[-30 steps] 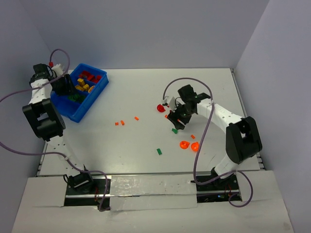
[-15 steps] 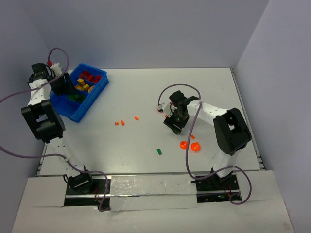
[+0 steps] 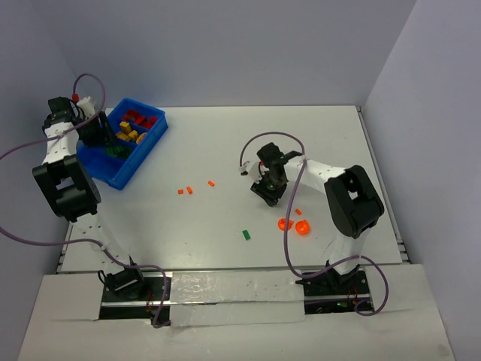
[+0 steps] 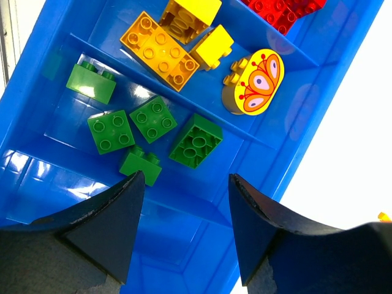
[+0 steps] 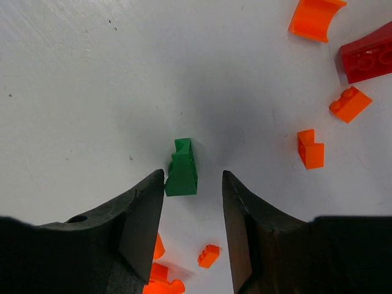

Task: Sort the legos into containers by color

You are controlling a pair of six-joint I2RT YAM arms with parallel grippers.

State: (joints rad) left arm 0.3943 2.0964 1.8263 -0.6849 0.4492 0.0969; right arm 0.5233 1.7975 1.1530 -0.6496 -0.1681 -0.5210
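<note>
top view, step: we judge this a pick by the right gripper [image 3: 268, 194], low over the table [image 3: 203, 143] right of centre; its target is hidden under it here.
top view, advice: once closed, we'd lift straight up, then carry far-left to the blue bin [image 3: 120, 174], minding the left gripper [image 3: 101, 135] hanging over it.
top view, loose legos: second green brick [image 3: 246, 235] near centre; translucent orange pieces [image 3: 284, 224] just near-right of the right gripper; tiny orange bits [image 3: 189, 189] left of centre.
left wrist, left gripper: fingers spread, nothing between them, above the bin's green compartment.
left wrist, advice: we'd release green only here; the next compartment farther on holds other colours.
left wrist, looks: sorted green bricks [image 4: 153, 119] glossy, studded, one hollow side up; yellow-orange bricks [image 4: 160, 52] beside a butterfly-printed piece [image 4: 257, 82]; red bricks [image 4: 285, 12] at the far end.
right wrist, right gripper: jaws apart either side of the green brick [image 5: 182, 168]; one finger touching or just beside it, the other apart, not pinching yet.
right wrist, advice: we'd centre first so both fingers meet it together, else it may skid or twist.
right wrist, looks: small, dark green, stepped profile, lying on the table.
right wrist, neighbours: orange brick [image 5: 310, 149] and red piece [image 5: 370, 58] to the right, outside the closing path.
</note>
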